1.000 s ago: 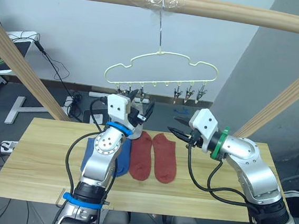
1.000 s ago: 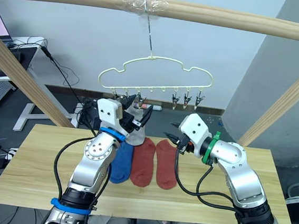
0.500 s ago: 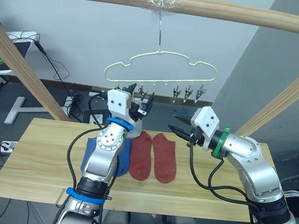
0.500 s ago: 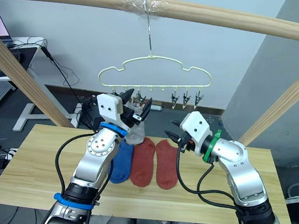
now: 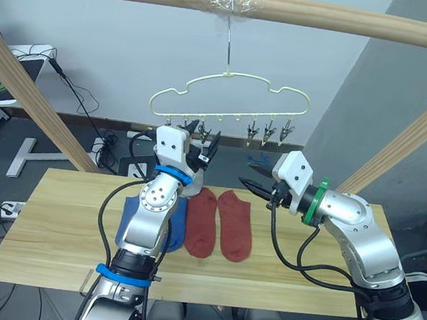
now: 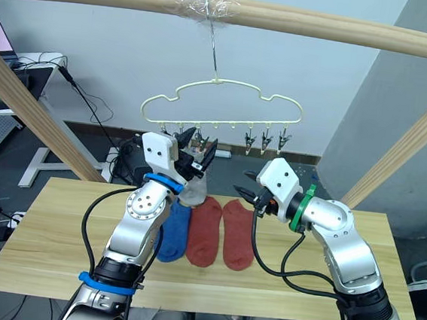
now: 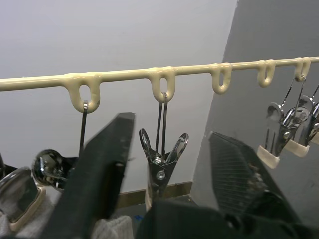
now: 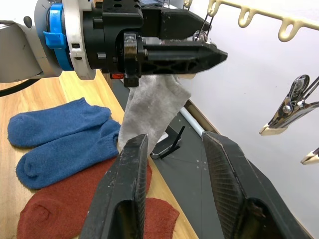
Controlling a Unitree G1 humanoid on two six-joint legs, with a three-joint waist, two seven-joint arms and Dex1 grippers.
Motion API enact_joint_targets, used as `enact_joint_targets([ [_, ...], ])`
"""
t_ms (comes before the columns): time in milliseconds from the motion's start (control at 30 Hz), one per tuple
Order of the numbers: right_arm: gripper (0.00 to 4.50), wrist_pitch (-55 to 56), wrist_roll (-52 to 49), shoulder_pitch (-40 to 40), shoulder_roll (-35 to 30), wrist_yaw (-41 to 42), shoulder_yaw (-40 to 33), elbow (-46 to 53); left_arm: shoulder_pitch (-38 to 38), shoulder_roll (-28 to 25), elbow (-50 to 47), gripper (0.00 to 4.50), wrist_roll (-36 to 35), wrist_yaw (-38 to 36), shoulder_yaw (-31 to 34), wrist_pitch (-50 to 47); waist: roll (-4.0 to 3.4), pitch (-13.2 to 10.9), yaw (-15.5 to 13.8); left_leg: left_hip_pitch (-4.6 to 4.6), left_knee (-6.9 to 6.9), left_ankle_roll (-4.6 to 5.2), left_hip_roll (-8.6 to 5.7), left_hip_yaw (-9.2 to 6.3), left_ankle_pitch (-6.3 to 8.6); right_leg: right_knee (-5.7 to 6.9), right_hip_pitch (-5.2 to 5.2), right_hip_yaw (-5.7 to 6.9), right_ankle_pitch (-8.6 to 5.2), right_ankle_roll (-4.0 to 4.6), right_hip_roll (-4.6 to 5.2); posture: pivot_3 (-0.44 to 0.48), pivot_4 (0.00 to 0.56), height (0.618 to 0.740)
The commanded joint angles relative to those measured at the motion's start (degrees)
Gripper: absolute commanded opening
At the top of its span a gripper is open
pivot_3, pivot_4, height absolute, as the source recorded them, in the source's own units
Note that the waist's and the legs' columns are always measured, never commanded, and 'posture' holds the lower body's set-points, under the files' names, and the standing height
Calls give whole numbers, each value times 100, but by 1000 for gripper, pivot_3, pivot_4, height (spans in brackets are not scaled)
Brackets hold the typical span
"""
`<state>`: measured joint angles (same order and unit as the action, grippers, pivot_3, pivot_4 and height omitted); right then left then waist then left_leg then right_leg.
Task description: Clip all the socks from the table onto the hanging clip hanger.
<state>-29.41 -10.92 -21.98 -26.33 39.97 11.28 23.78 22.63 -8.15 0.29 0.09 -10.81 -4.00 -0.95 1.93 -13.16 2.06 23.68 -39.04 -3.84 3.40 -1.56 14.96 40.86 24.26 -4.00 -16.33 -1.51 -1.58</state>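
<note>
Left gripper is raised right up under the clip hanger, its fingers spread wide on either side of one silver clip that dangles straight down between them, and a light grey sock hangs limp just below that gripper, its long axis running down toward the table. Whether a clip already bites the grey sock I cannot tell; the top edge is hidden behind the gripper body. So the relation that matters: clip between the left fingers, sock directly beneath, left arm plainly the nearer one. Right gripper hovers lower and off to the right, fingers parted and holding nothing, pointing in toward the hanging sock. On the table, two blue socks and two rust-red socks lie side by side, toes toward the robot, well below the action. Open room looks best to the right, where more clips hang free; the left end of the row is crowded by the raised arm.
</note>
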Motion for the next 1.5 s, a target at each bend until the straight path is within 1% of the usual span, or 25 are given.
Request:
enact_joint_targets([
  [33, 1795, 120, -137, -83, 28, 18, -124, 112, 98, 5, -91, 1290, -27, -41, 41, 121, 0, 0, 0, 0, 0, 0, 0, 0, 0, 0, 0, 0, 0, 0, 0, -70, 182, 694],
  [100, 1795, 127, -141, -71, 36, 26, -110, 119, 106, 0, -88, 772, -29, -43, 42, 118, 0, 0, 0, 0, 0, 0, 0, 0, 0, 0, 0, 0, 0, 0, 0, -70, 182, 694],
  [167, 1795, 134, -148, -64, 36, 31, -94, 123, 112, -6, -84, 41, -26, -41, 43, 117, 0, 0, 0, 0, 0, 0, 0, 0, 0, 0, 0, -1, 0, 0, 0, -70, 182, 694],
  [367, 1795, 8, -98, 97, 138, -69, 123, 90, 68, -64, -137, 10, -73, -104, 55, 87, 0, 1, -2, 0, 0, 0, 0, -1, 0, 0, 0, 1, 0, 0, 0, -62, 176, 694],
  [467, 2331, 183, 128, 170, 236, -249, 272, -3, 59, -83, -169, 0, -74, -108, 96, 64, 0, 1, -3, 0, 0, 0, 0, 0, 0, 0, 0, 0, 0, 0, 0, -57, 174, 694],
  [567, 3201, 236, 200, 207, 292, -305, 338, -18, 48, -84, -218, 0, -129, -179, 111, 112, 1, 1, -5, 0, 0, -1, 0, 0, -1, 1, 0, 0, 0, 0, 0, -57, 174, 694],
  [700, 3201, 256, 202, 218, 327, -323, 328, -25, -50, -143, -326, 0, -293, -411, 173, 390, 1, 2, -7, 0, 0, -1, 0, 1, -1, 1, 0, 0, 0, 0, 1, -51, 171, 694],
  [833, 3222, 309, 190, 178, 369, -337, 289, -34, -41, -140, -217, 920, -279, -324, 241, 217, 1, 2, -8, 0, 0, -1, 1, -1, -1, 1, 0, 1, 0, 0, 1, -51, 171, 694],
  [867, 3222, 309, 178, 168, 383, -335, 276, -31, -50, -184, -205, 1287, -182, -332, 199, 248, 1, 2, -8, -1, -1, -1, 0, 0, -1, 2, 0, 1, 0, 0, 1, -51, 171, 694],
  [967, 3222, 296, 163, 152, 419, -329, 245, -27, -109, -264, -218, 2098, -110, -458, 106, 307, 0, 2, -8, -2, -1, -1, 0, -1, -1, 3, -1, 1, 0, 0, 1, -51, 171, 694],
  [1167, 3222, 304, 184, 144, 427, -317, 246, -41, -231, -415, -111, 2098, 73, -551, 0, 553, 0, 2, -8, -2, -1, -1, 0, -1, -1, 3, -1, 1, 0, 0, 1, -51, 171, 694],
  [1500, 3222, 237, 144, 103, 401, -256, 204, -22, -130, -222, 64, 2098, 122, -293, 9, 126, 0, 3, -7, -3, -1, -1, 0, -1, -1, 5, -1, 2, 0, 1, 1, -50, 173, 694],
])
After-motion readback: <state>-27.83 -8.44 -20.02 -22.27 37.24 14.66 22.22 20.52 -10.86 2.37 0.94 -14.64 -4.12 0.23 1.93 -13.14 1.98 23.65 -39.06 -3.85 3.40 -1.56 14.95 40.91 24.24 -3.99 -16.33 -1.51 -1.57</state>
